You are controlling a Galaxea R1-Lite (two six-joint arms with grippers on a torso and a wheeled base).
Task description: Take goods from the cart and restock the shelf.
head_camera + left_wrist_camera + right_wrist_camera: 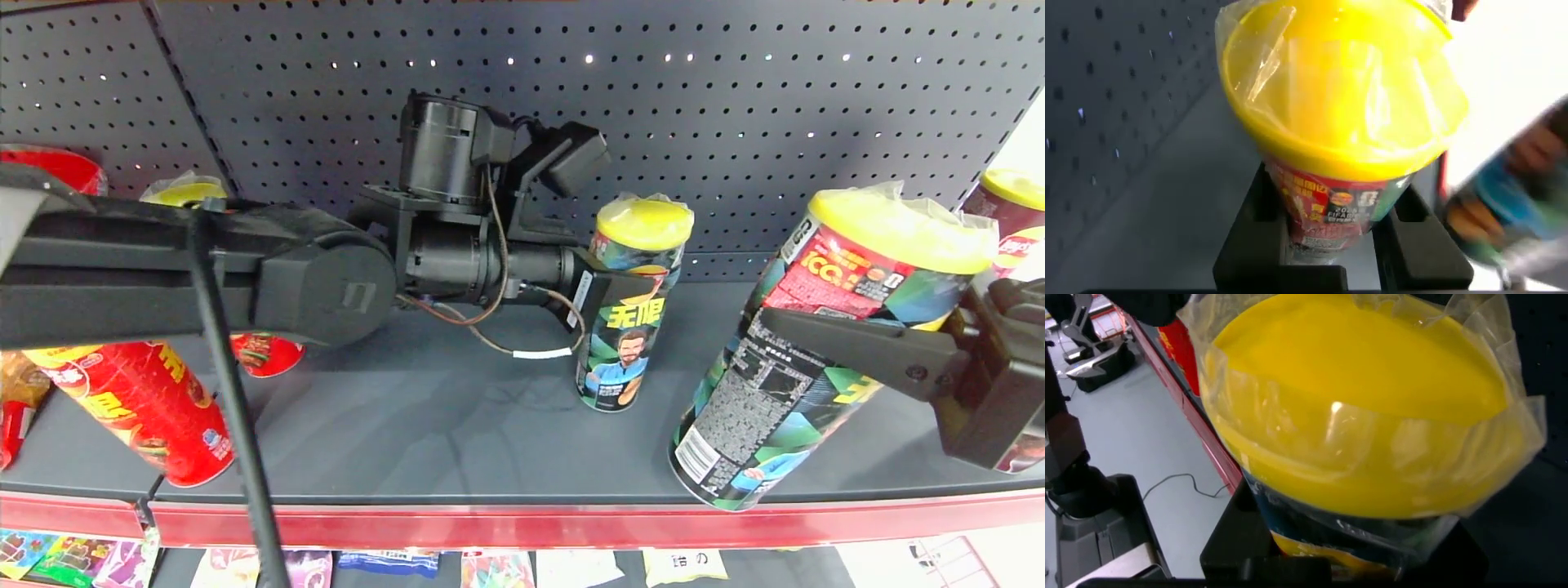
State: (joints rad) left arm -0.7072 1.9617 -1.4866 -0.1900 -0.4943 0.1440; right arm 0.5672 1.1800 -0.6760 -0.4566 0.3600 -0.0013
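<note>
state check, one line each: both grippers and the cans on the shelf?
left gripper: shut on centre can
centre can: upright on shelf, lid on
right gripper: shut on right can
right can: tilted, base at shelf's front edge, lid on
red can: on shelf, ungripped

- upright can (629,327): large yellow characters across the front label, above a cartoon figure.
- tilted can (784,359): yellow lettering on a red band under the lid, a block of tiny white print on a black panel, and a barcode near the base.
- red can (147,408): yellow lettering down the side, small round logo low down.
- snack packets below the shelf (457,425) edge: dark characters on one, the others unreadable.
</note>
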